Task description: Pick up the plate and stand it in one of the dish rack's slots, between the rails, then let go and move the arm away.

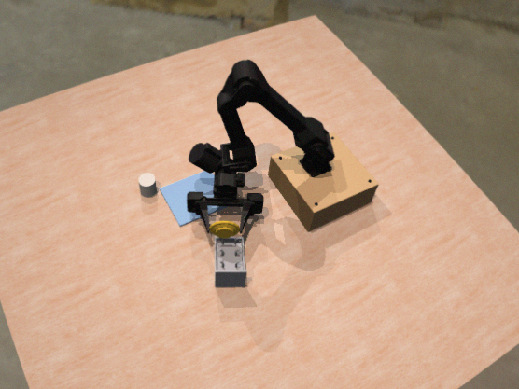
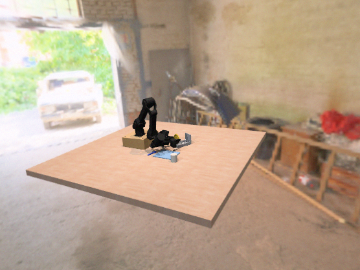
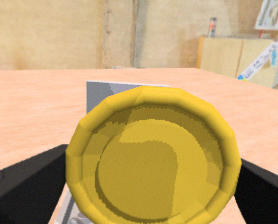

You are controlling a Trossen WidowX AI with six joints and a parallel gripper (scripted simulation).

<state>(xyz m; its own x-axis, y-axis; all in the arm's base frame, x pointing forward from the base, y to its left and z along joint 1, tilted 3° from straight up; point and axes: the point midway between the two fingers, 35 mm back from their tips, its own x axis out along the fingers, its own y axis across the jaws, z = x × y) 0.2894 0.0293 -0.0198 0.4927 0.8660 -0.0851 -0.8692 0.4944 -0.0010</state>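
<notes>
A yellow round plate (image 1: 224,229) (image 2: 177,136) (image 3: 150,175) is held by its two side edges. It stands steeply, its dished face toward the wrist camera. My gripper (image 1: 225,230) (image 3: 151,159) is shut on it, its fingers wide apart on either side. The grey dish rack (image 1: 231,279) (image 2: 188,138) (image 3: 98,92) stands on the table with a tall end wall on the side far from the arm. The plate is at the rack's arm-side end, close to its edge in the top view. Its lower edge and the slots below are hidden in the wrist view, so contact cannot be told.
A blue mat (image 1: 179,206) (image 2: 166,155) lies partly under the arm. A white cylinder (image 1: 147,185) (image 2: 173,157) stands beside it. A blue stick (image 2: 151,153) lies near the mat. The arm's base is on a wooden block (image 1: 350,183) (image 2: 133,142).
</notes>
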